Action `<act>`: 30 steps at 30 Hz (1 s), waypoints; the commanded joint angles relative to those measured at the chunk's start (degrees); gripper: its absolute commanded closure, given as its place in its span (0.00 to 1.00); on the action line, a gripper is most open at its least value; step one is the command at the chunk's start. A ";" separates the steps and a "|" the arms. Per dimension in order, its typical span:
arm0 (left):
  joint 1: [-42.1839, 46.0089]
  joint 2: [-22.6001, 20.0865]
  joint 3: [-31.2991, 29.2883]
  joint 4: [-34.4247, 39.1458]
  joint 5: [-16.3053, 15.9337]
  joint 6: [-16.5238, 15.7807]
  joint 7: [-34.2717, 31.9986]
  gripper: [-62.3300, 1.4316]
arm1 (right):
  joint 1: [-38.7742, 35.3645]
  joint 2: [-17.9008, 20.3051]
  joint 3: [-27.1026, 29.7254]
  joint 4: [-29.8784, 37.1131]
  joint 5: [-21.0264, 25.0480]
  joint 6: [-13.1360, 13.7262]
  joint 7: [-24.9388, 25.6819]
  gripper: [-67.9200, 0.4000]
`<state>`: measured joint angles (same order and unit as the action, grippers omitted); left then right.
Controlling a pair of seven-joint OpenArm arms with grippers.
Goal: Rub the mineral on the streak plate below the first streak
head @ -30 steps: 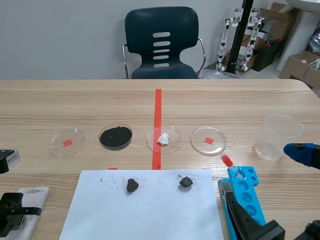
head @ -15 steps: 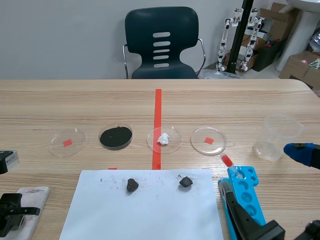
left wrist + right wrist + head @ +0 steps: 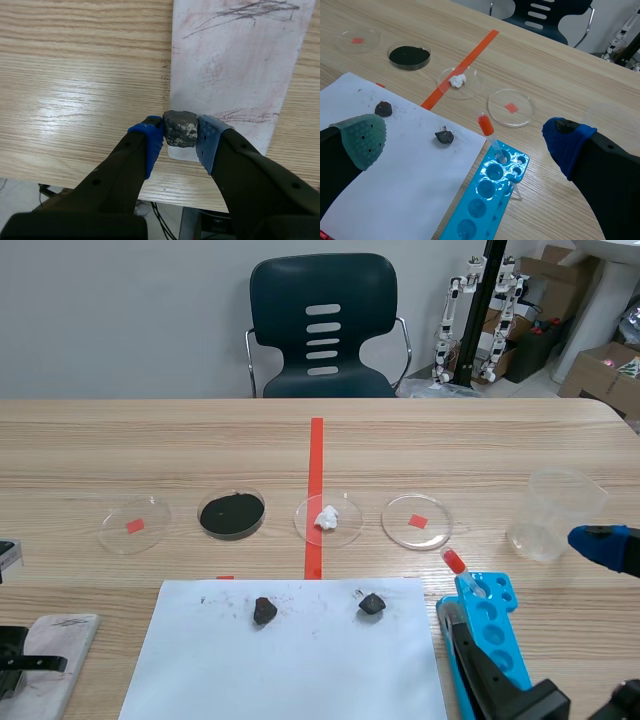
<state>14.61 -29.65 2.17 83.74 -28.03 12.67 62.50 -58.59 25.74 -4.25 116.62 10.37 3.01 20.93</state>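
In the left wrist view my left gripper [image 3: 180,134] is shut on a small dark grey mineral [image 3: 181,129], pressed between its blue pads. The mineral rests on the near corner of the white streak plate [image 3: 235,60]. A dark scribbled streak [image 3: 245,11] marks the plate's far end, and a fainter streak [image 3: 245,116] runs just beside the mineral. In the scene view the plate [image 3: 55,655] lies at the table's front left with the left gripper [image 3: 12,668] on it. My right gripper [image 3: 464,136] hangs open above the paper and rack, holding nothing.
A white paper sheet [image 3: 290,660] carries two dark rock pieces [image 3: 264,611] [image 3: 371,604]. Behind it stand several petri dishes, one with black powder [image 3: 231,513], one with white bits [image 3: 328,519]. A plastic cup [image 3: 555,512] and a blue tube rack [image 3: 490,630] sit at right.
The left gripper has moved left with the mineral, uncovering more of the streak plate. The right arm has not moved.
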 commanded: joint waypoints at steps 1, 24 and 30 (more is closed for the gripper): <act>0.46 0.11 0.15 -0.50 -3.96 -1.90 -0.11 0.87 | 0.50 0.44 0.09 0.31 0.37 0.00 0.85 0.00; 0.46 0.09 0.15 -0.50 2.62 -0.66 1.66 0.87 | 0.50 0.44 0.09 0.31 0.37 0.00 0.85 0.00; 0.48 0.11 0.15 -0.50 0.13 -0.74 1.55 0.87 | 0.50 0.44 0.09 0.31 0.37 0.00 0.85 0.00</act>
<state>14.44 -29.08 2.52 84.09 -26.65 12.16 63.64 -58.59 25.74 -4.25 116.62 10.37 3.01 20.93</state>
